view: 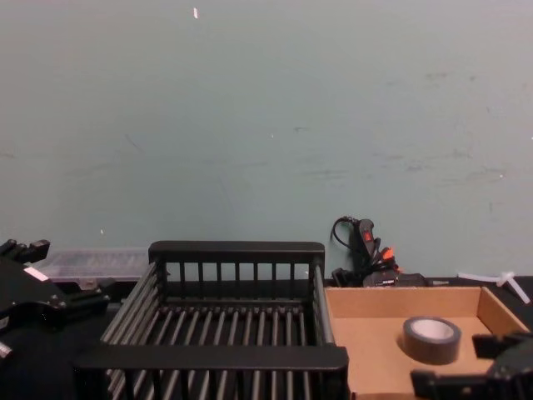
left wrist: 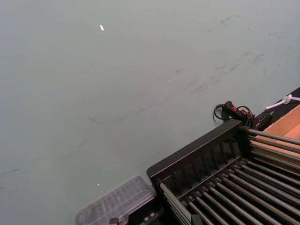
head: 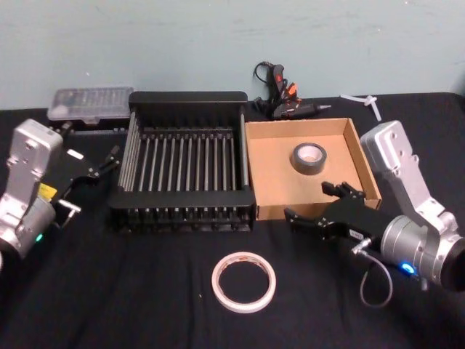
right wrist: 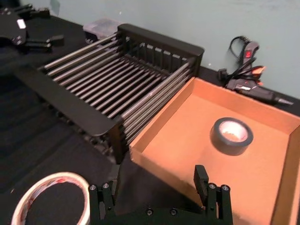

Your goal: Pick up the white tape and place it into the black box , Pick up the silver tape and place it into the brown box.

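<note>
- From my head cam, the silver tape (head: pixel 309 158) is lying flat on the floor of the brown box (head: pixel 270 171), toward the back middle part of the tray, not touching any wall.
- The white tape (head: pixel 244 281) is flat on the black tablecloth (head: pixel 131 291), out in front of the black box (head: pixel 187 99) and well apart from it. Nothing is touching the roll.
- My right gripper (head: pixel 325 206) hangs over the front right corner of the brown box, fingers spread apart and holding nothing. The wrist cam on that arm looks over those fingers (right wrist: pixel 200 180) at the cardboard front wall, with the silver roll farther in and the white roll off to the side on the cloth.
- My left gripper (head: pixel 102 167) sits off to the left of the black crate, near its left wall, pointing at it. Its fingers look parted and there's nothing between them.
- The crate is sitting right beside the brown box, sidewalls just about touching. I see only slatted bars inside it.
- Behind the boxes: a clear plastic case (head: pixel 89 104) at the back left, a glue gun (head: pixel 285 98) behind the cardboard tray, and some small white plastic piece (head: pixel 367 102) at the back right by the wall.
</note>
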